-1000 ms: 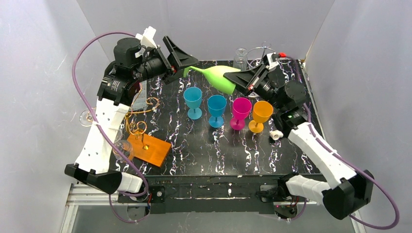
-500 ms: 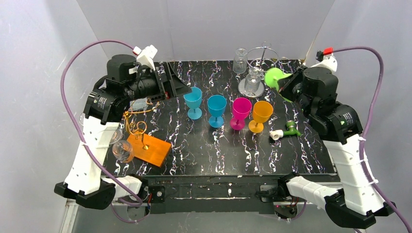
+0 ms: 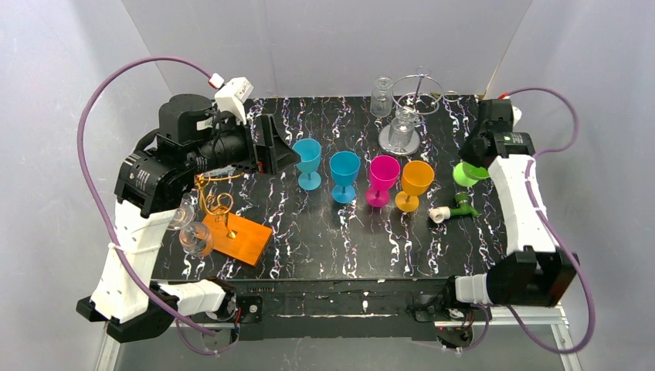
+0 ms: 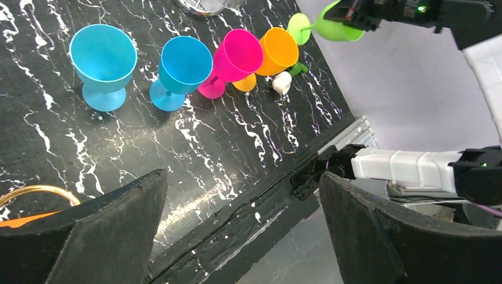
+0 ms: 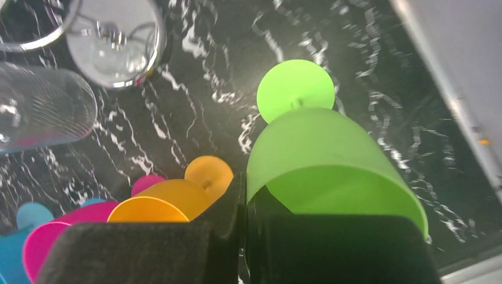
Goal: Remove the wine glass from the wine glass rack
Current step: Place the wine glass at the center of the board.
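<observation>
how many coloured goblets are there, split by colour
blue goblets: 2
pink goblet: 1
orange goblet: 1
green goblet: 1
total: 5

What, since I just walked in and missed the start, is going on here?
The right gripper is shut on the rim of a green wine glass, holding it tipped in the air near the right edge of the table. The left gripper is open and empty over the left side. Four coloured glasses stand in a row, and a clear glass is at the silver wire rack behind.
</observation>
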You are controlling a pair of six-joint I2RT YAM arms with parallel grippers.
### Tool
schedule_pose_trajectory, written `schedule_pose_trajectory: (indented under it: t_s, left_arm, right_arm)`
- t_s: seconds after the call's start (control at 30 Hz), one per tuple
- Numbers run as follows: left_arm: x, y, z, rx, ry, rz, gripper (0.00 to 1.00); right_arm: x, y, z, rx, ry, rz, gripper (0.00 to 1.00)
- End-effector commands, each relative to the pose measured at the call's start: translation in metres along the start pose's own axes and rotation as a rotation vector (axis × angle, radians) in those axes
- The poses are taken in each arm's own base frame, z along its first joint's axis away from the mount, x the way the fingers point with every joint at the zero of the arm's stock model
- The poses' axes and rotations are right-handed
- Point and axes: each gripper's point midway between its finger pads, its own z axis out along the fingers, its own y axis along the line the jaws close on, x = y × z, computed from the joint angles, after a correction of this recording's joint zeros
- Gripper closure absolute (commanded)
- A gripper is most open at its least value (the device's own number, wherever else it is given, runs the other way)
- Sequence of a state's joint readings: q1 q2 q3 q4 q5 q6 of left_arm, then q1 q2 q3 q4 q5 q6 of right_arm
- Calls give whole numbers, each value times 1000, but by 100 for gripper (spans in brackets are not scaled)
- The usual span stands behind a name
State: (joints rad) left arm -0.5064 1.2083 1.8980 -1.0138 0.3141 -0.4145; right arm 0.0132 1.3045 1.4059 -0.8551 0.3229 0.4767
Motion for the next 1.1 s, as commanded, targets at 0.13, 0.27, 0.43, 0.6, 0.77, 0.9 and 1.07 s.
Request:
schedule_pose_trajectory:
  t_s: [0.13, 0.27, 0.43, 0.6, 0.77, 0.9, 1.07]
  left_arm:
    - [5, 6, -15, -35, -26, 42, 1]
    - [6, 8, -14, -41, -23, 40, 1]
    - [7, 10, -12, -52, -19, 39, 1]
    - [8, 13, -7, -62, -8, 35, 1]
    - [9, 15, -5, -67, -5, 33, 1]
    - [10, 17, -5, -75, -3, 33, 1]
    - [13, 20, -1, -82, 11, 29, 1]
  right_arm:
    - [43, 43, 43, -205, 176, -9, 99]
    - [57, 41, 52, -196, 222, -19, 99]
    - [68, 29, 53, -147, 256, -54, 99]
    - [79, 18, 58, -101, 292, -84, 99]
    - [80, 14, 63, -78, 294, -94, 98]
    - [78, 16, 64, -75, 303, -99, 85]
    - [64, 25, 55, -104, 269, -104, 59]
